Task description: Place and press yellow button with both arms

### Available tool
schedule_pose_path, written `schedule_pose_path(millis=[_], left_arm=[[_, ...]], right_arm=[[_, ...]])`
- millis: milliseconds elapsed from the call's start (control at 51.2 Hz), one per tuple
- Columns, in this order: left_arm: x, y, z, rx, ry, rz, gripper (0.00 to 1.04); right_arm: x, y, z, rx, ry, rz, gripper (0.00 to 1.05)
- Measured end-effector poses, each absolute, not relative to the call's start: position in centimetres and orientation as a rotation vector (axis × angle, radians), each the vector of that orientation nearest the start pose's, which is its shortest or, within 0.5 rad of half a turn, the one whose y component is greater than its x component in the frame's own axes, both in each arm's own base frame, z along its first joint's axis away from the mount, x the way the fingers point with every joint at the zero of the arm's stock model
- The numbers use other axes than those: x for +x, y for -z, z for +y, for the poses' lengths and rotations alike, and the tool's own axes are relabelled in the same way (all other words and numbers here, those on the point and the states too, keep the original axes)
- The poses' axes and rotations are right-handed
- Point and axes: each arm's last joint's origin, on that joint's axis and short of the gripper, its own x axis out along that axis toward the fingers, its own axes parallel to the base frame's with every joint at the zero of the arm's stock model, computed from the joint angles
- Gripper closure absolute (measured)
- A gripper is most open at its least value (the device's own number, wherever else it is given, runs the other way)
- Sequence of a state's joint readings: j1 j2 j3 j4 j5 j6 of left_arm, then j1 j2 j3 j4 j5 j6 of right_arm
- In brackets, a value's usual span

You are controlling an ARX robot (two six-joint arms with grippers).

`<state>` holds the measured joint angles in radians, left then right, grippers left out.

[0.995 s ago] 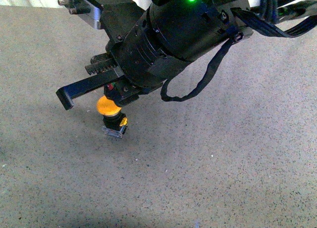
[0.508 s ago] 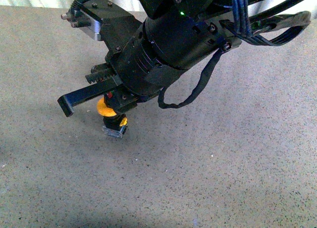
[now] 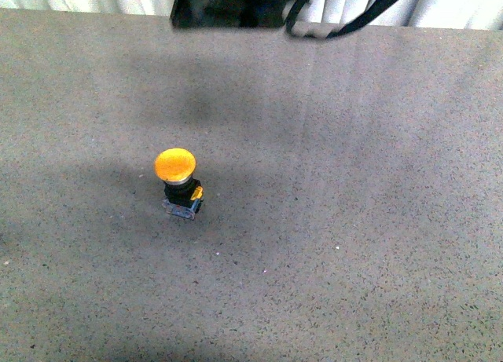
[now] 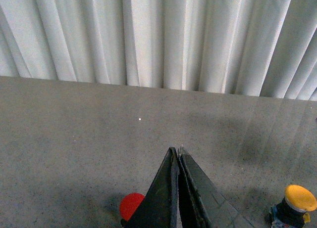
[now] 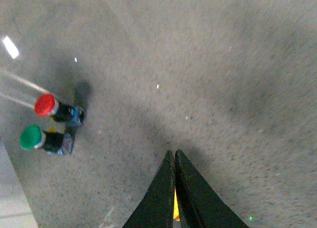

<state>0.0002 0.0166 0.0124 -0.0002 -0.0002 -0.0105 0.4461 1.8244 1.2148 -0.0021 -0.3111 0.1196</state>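
Observation:
The yellow button (image 3: 176, 166) stands upright on the grey table (image 3: 354, 244), left of centre in the front view, its black collar and clear base under the cap. It also shows in the left wrist view (image 4: 299, 198). In the right wrist view only a sliver of yellow (image 5: 176, 208) shows behind the jaws. My left gripper (image 4: 176, 150) is shut and empty, low over the table beside the button. My right gripper (image 5: 173, 152) is shut and empty, raised above the table. Only a black part of an arm (image 3: 228, 9) shows at the front view's top edge.
A red button (image 5: 47, 105) and a green button (image 5: 30, 137) lie side by side in the right wrist view. A red cap (image 4: 131, 206) shows beside my left jaws. White curtain (image 4: 158, 35) hangs behind the table's far edge.
The arm that hung over the yellow button has lifted up and back, almost out of the front view. The button stands uncovered in the same spot.

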Motion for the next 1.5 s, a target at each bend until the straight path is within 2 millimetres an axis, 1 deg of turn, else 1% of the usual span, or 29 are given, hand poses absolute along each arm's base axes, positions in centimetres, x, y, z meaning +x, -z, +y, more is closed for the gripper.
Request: schedule_pose_path(millis=[59,98,137,176,195,215,234,273,293,351,488,625,742,1171,1230,1327,1503], left_arm=[[9.8,-16.6,0.0,-0.010,0.000,0.004,1.03],[9.8,-16.6,0.0,-0.010,0.000,0.004,1.03],[9.8,-16.6,0.0,-0.010,-0.001,0.004,1.03],[9.8,-16.6,0.0,-0.010,-0.001,0.004,1.03],[9.8,-16.6,0.0,-0.010,-0.001,0.004,1.03],[9.8,-16.6,0.0,-0.010,-0.001,0.004,1.03],[9.8,-16.6,0.0,-0.010,0.001,0.005,1.03],[9.8,-16.6,0.0,-0.010,0.002,0.004,1.03],[9.8,-16.6,0.0,-0.010,0.002,0.004,1.03],[9.8,-16.6,0.0,-0.010,0.001,0.005,1.03],[9.8,-16.6,0.0,-0.010,-0.001,0.004,1.03],[9.8,-16.6,0.0,-0.010,0.000,0.004,1.03],[9.8,-16.6,0.0,-0.010,0.000,0.004,1.03],[9.8,-16.6,0.0,-0.010,0.000,0.004,1.03],[9.8,-16.6,0.0,-0.010,0.000,0.004,1.03],[9.8,-16.6,0.0,-0.010,-0.001,0.004,1.03],[9.8,-16.6,0.0,-0.010,0.000,0.004,1.03]], right_arm=[[34.9,-23.6,16.0,0.089,-0.662,0.579,1.03],[33.9,-24.9,14.0,0.111,-0.626,0.529,0.93],[32.9,-25.5,12.4,0.129,-0.596,0.494,0.84],[32.1,-25.7,11.3,0.138,-0.574,0.481,0.76],[31.9,-25.7,11.1,0.116,-0.513,0.435,0.75],[31.7,-25.7,10.9,0.093,-0.438,0.359,0.78],[31.3,-25.5,10.5,0.055,-0.326,0.256,0.83],[30.6,-25.0,9.9,0.034,-0.199,0.146,0.90],[30.3,-24.8,9.7,0.033,-0.170,0.127,0.92],[28.8,-23.8,8.3,0.025,-0.045,0.045,1.03],[26.0,-22.5,6.0,0.021,-0.005,-0.004,1.03],[23.7,-21.2,4.5,0.009,-0.007,0.001,1.03],[22.2,-20.2,3.5,0.005,0.002,0.013,1.03],[17.0,-18.0,1.2,0.005,-0.003,0.013,1.03],[16.5,-17.8,0.8,0.005,-0.027,0.013,1.03],[15.7,-17.6,0.1,0.006,0.002,0.012,1.03],[14.8,-17.0,0.0,0.006,-0.001,0.006,1.03]])
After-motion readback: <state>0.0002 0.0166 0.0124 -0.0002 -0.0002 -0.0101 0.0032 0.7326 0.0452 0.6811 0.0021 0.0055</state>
